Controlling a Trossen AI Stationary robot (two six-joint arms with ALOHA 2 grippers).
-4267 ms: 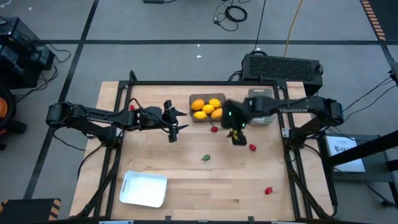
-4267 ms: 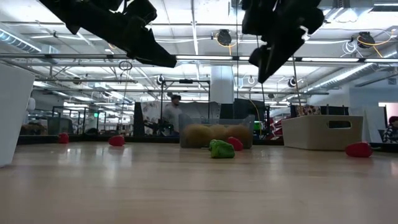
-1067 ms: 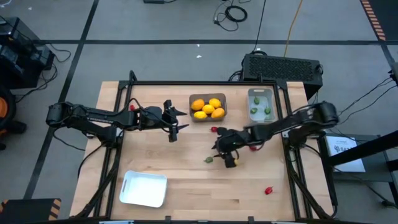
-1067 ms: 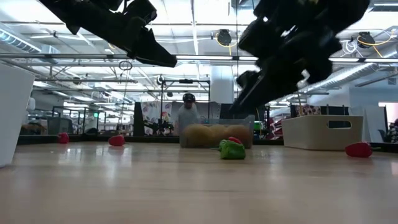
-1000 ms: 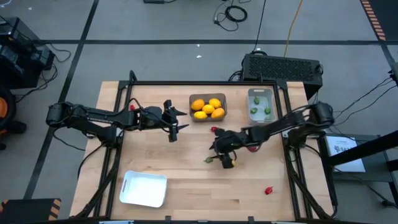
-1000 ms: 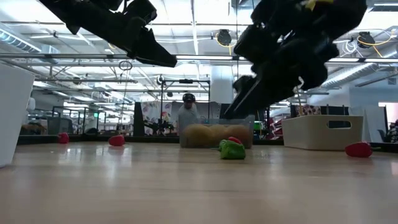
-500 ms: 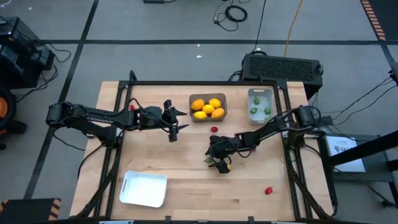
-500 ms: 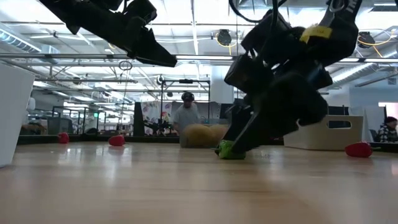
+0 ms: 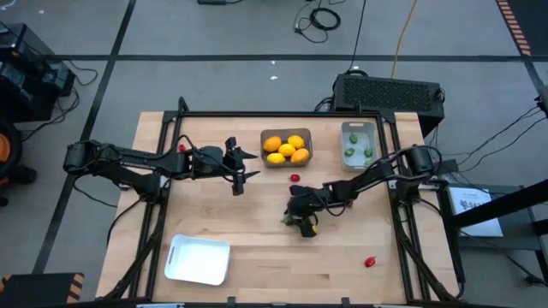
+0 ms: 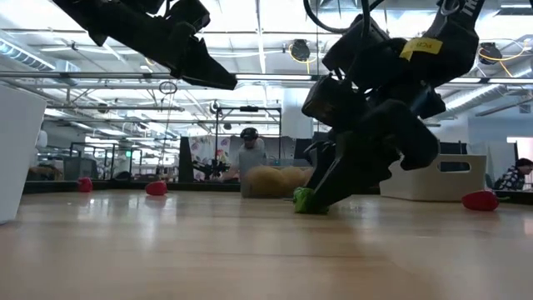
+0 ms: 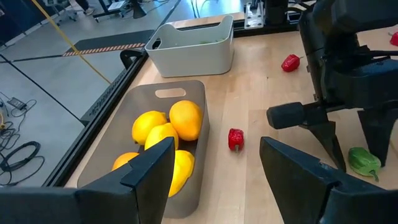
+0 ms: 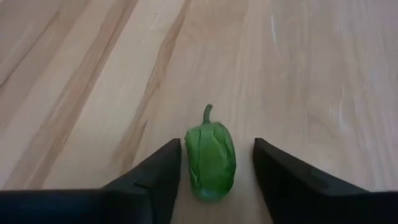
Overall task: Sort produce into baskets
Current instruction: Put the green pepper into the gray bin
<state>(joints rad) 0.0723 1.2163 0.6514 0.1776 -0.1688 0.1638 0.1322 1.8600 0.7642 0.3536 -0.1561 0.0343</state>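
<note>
A small green pepper (image 12: 210, 160) lies on its side on the wooden table (image 9: 240, 222) near the middle; it also shows in the high view (image 9: 288, 221) and the low view (image 10: 303, 200). My right gripper (image 12: 216, 148) is down at the table, open, with one finger on each side of the pepper. My left gripper (image 9: 241, 171) hangs open and empty above the table's far left part. The dark grey bin (image 9: 286, 161) holds yellow and orange fruits. The pale grey bin (image 9: 359, 128) holds green pieces. The white tray (image 9: 199, 258) stands near left. My right gripper comes slanting down from the table's right side. One finger (image 12: 168, 165) stands right beside the pepper's long side (image 12: 189, 155), and I cannot tell whether it touches. The other finger stands apart from the pepper, which lies flat on the table.
Small red pieces lie on the table: one in front of the dark bin (image 9: 294, 178), one near right (image 9: 370, 262), one far left (image 9: 181, 147). Free wood lies between the tray and the pepper. A person shows far behind the table (image 10: 247, 154).
My right gripper has gone down and toward the table's near left, from just above and right of the green pepper to the table top, so that its open fingers now flank the pepper. The pepper has stayed on the table.
</note>
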